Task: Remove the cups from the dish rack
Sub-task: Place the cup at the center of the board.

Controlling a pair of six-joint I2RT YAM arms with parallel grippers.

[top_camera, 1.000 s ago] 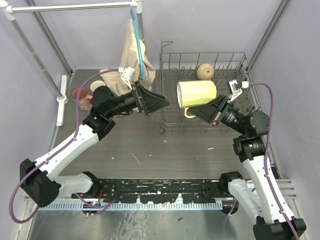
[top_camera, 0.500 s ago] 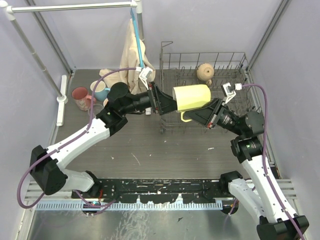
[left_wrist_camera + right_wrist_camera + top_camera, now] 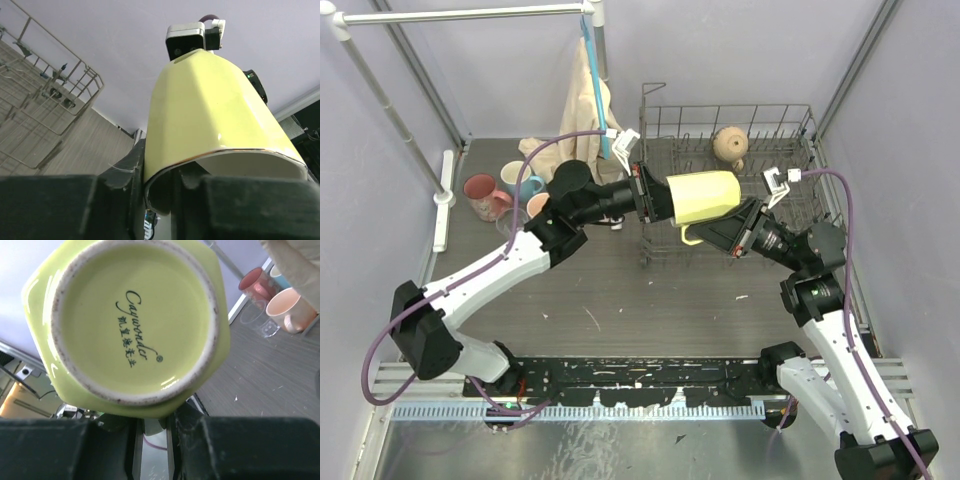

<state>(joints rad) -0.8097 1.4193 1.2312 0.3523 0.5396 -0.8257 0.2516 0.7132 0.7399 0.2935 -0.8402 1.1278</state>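
Yellow-green mug point(image 3: 703, 196) is held sideways by the right gripper point(image 3: 713, 228). Its rim is straddled by the parted left gripper point(image 3: 658, 200).

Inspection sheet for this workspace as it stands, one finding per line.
Surface: dark table, scuffed, a few white specks.
Job's things: yellow-green mug held in the air above the dish rack; tan mug inside the rack; salmon mug, light blue mug, peach mug and clear glass on the table left of the rack.
Clutter: beige cloth hanging from the rail.
Grippers: right gripper holds the yellow-green mug by its handle; left gripper straddles its rim, grip unclear.
Cables: purple cables loop along both arms.
Surroundings: lilac walls; nothing else seen.
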